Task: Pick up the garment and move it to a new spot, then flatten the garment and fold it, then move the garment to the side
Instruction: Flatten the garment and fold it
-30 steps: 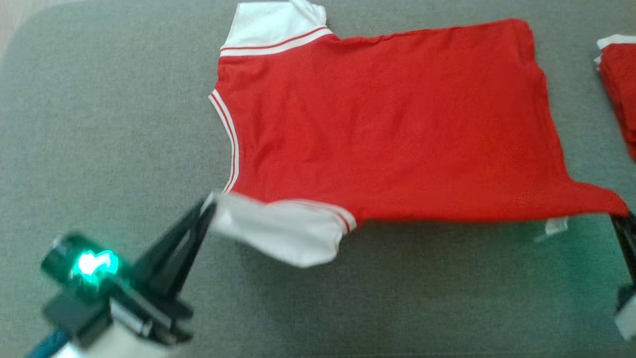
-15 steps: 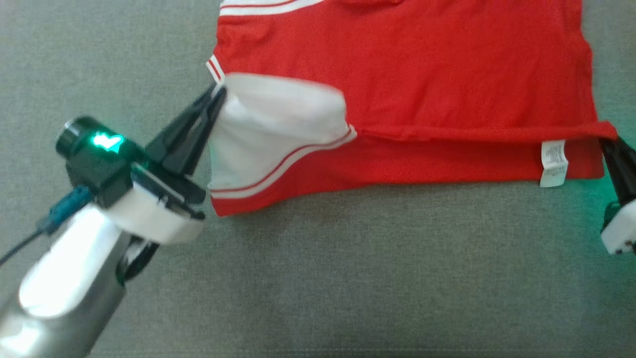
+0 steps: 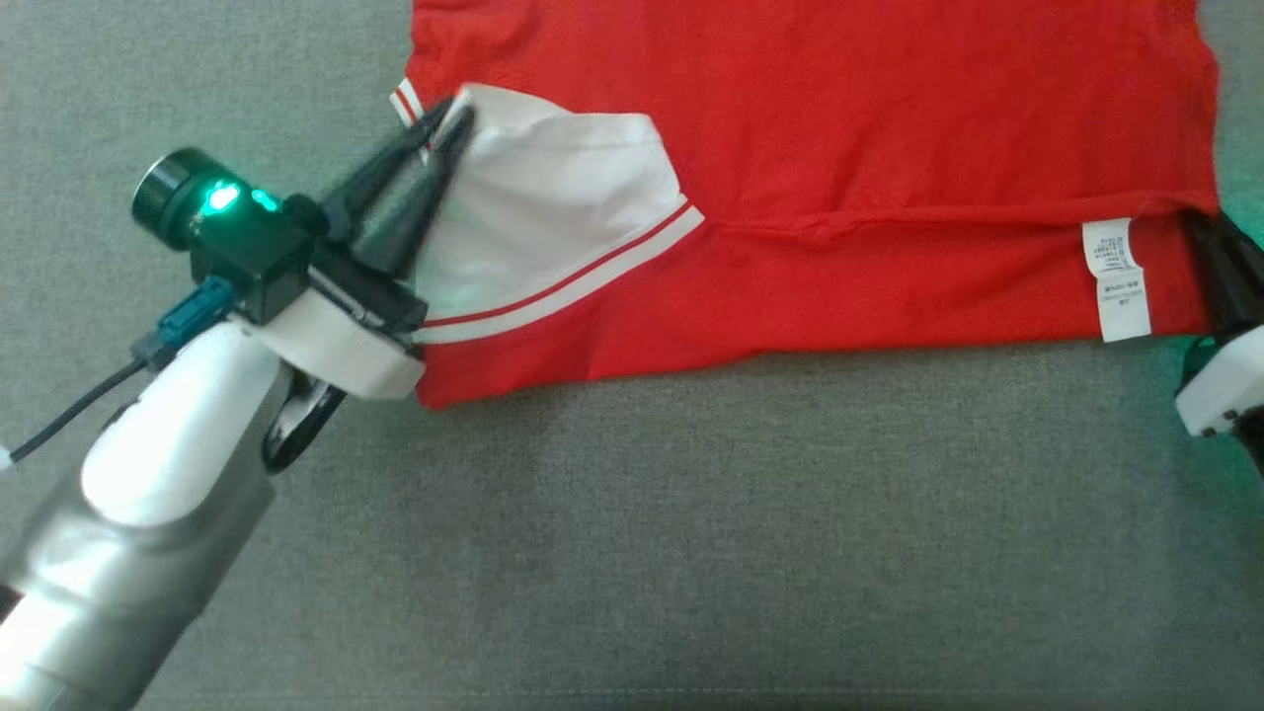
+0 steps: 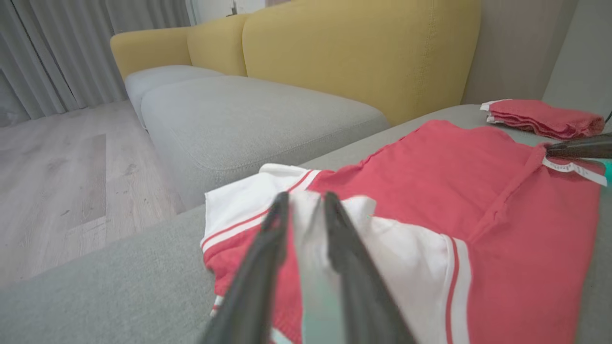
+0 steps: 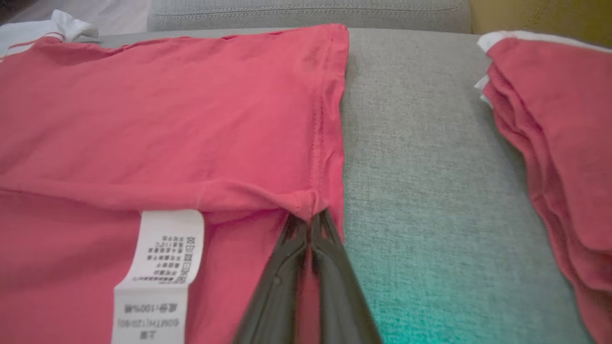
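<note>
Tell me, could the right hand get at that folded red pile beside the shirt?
Probably, but not right now: the right hand is clamped on the shirt's hem corner. Only bare grey cushion lies between it and the folded pile.

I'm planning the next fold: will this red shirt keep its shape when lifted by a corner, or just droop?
Probably droops: the red shirt lies limp, its folded edge puckered where the right gripper pinches it. Likely light: thin cloth, white sleeve flopped over the body. It may drag on the grey cushion.
</note>
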